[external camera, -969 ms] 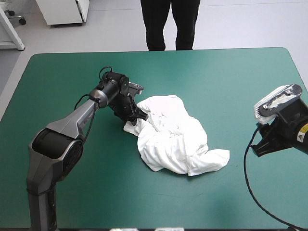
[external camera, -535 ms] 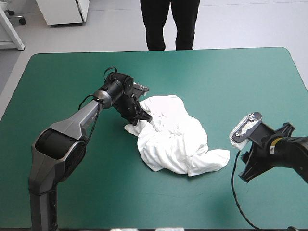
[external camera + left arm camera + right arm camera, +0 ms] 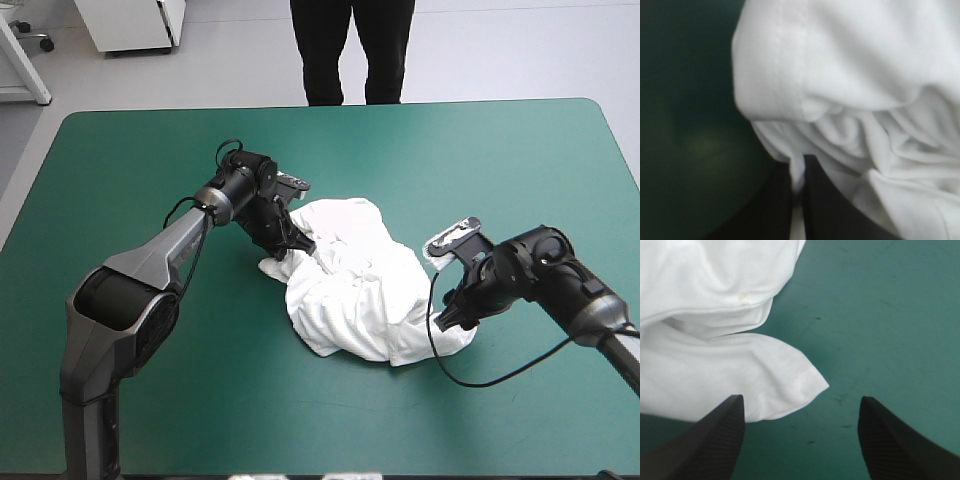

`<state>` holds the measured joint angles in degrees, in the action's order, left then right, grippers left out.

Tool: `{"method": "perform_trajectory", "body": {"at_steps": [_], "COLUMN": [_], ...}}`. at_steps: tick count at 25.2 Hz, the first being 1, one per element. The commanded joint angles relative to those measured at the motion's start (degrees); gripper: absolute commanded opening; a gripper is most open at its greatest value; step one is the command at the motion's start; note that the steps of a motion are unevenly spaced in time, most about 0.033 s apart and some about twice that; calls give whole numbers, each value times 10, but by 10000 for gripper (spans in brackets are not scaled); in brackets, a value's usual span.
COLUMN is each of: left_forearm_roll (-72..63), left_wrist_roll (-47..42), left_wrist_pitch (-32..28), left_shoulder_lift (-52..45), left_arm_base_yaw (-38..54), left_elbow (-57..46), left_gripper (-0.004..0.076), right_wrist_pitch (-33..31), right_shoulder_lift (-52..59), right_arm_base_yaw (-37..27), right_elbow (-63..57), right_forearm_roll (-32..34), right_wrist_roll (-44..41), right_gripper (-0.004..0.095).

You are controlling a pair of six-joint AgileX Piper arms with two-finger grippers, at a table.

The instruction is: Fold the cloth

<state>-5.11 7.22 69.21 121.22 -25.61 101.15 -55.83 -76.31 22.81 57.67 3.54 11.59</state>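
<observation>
The white T-shirt (image 3: 360,280) lies in a crumpled heap near the middle of the worktop (image 3: 480,160), all of it resting on the teal-green cover. It is bunched and creased, with one flap trailing out toward the right-hand side of the table.

The left gripper (image 3: 295,243) is down at the heap's left edge, on the side nearer the far end of the table. From its own camera, the left gripper (image 3: 797,175) has its black fingers (image 3: 825,205) drawn almost together, with a thin fold of white cloth pinched between them. Just ahead of them the T-shirt (image 3: 840,75) bulges up in soft folds, and a stitched hem runs along the rounded edge beside the dark cover.

The right gripper (image 3: 450,318) is low at the other end of the heap, by the trailing flap. In its wrist view the right gripper (image 3: 801,399) has its fingers (image 3: 715,440) spread wide apart, with nothing held. A hemmed corner of the T-shirt (image 3: 700,365) lies flat on the cover and pokes into the gap between them, closer to one finger than to the other. Bare cover fills the space beyond that corner. I cannot tell from here whether the fingertips touch the cover or hang just above it.
</observation>
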Motion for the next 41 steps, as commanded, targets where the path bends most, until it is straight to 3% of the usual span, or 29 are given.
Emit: {"method": "perform_trajectory", "body": {"at_steps": [1, 10, 11, 14, 18, 23, 29, 37, 41], "left_forearm_roll": [-57, -57, -57, -57, -57, -57, -56, -4, 4], "left_wrist_roll": [1, 1, 1, 1, 1, 1, 10, 16, 18], "left_wrist_pitch": [-6, -1, -4, -5, -10, -8, 0, 14, 11], "left_shoulder_lift": [-3, -14, -16, -18, -18, -19, -59, -206, -303], "left_arm_base_yaw": [-11, -11, -11, -11, -11, -11, -11, -11, -11], "left_elbow": [-2, -2, -2, -2, -1, 17, 35, 40, 44], "left_gripper": [-9, -9, -9, -9, -9, -9, -9, -9, -9], "right_wrist_pitch": [31, 22, 12, 2, 5, 19, -35, -147, -157], "right_shoulder_lift": [-34, -123, -123, -123, -123, -123, -103, -39, -4], "right_arm_base_yaw": [0, 0, 0, 0, 0, 0, 0, 0, 0], "right_elbow": [14, -2, -14, -67, -83, -77, -8, 224, 333], "right_forearm_roll": [2, 1, -5, -16, -16, -13, -15, -15, -15], "right_wrist_roll": [0, -17, -17, -17, -30, -46, -56, -70, -90], "right_gripper": [623, 602, 564, 265, -17, -17, -17, -17, -17]}}
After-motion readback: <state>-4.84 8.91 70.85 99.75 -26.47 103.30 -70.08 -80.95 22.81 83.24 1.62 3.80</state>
